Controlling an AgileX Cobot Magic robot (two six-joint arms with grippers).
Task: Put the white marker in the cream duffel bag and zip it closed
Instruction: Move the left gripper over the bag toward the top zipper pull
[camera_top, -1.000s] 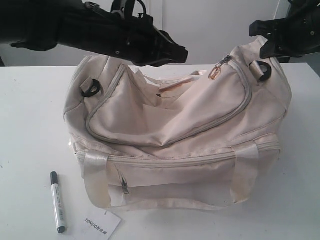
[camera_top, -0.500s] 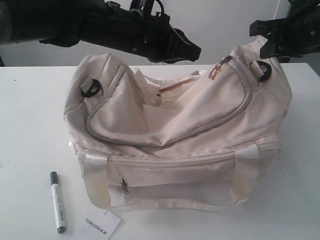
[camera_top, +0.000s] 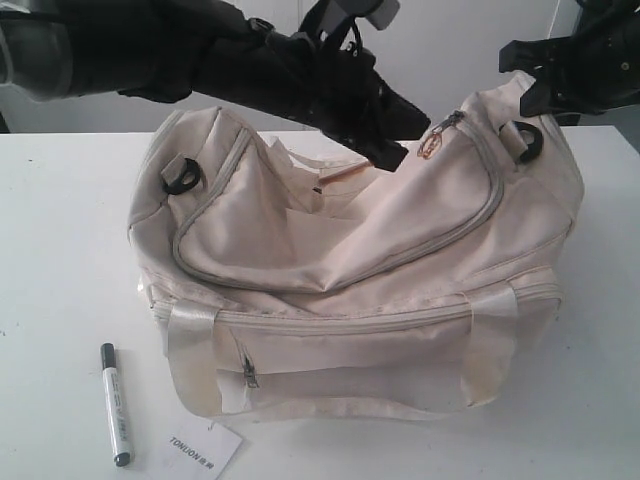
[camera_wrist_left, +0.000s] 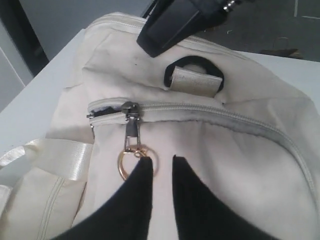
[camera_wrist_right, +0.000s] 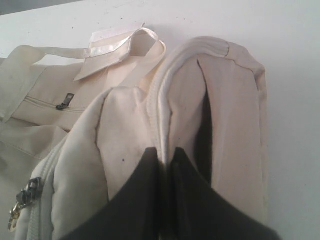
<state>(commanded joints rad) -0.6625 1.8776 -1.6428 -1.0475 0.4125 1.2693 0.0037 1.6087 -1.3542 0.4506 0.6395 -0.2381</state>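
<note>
Left gripper (camera_wrist_left: 161, 161) at zip pull (camera_wrist_left: 131, 131) | white marker (camera_top: 116, 404) well apart

Probably a robotics lab or test room: a plain white tabletop (camera_top: 60, 250) set against a bare white wall (camera_top: 450, 60), with two black robot arms (camera_top: 150, 50) reaching over it.

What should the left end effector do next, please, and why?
Probably nudge the left end effector sideways to bracket the gold ring, then close: the ring sits beside one fingertip, the cream duffel bag looks zipped, the white marker lies outside.
</note>
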